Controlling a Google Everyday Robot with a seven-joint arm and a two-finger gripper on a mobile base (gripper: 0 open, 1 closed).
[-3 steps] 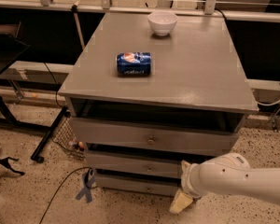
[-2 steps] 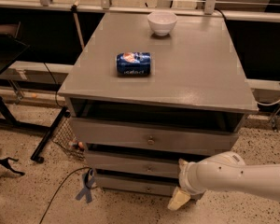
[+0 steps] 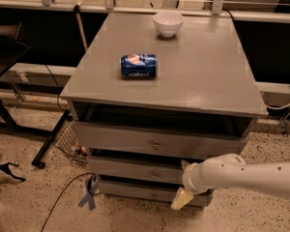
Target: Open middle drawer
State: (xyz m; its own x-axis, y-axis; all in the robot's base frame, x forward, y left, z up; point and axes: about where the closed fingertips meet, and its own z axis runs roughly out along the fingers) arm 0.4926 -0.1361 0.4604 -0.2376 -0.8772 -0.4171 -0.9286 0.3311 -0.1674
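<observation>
The grey cabinet (image 3: 183, 88) has three drawers in its front. The middle drawer (image 3: 135, 169) is the shallow second one, with a small round knob (image 3: 154, 174), and its front sits nearly flush. My gripper (image 3: 183, 181) comes in from the right on a white arm (image 3: 251, 174) and is at the right part of the middle drawer's front, right of the knob. It looks open and empty: one tan fingertip (image 3: 185, 164) is at the drawer's top edge and the other fingertip (image 3: 181, 199) hangs lower, in front of the lowest drawer (image 3: 135, 191).
The taller top drawer (image 3: 135, 139) is above. A blue can (image 3: 138, 65) lies on the cabinet top and a white bowl (image 3: 168, 22) stands at the back. Black table legs (image 3: 48, 141) and a cable (image 3: 63, 197) are on the speckled floor to the left.
My arm and gripper have shifted a little to the left along the drawer fronts, closer to the middle drawer's knob. The drawers have not moved.
</observation>
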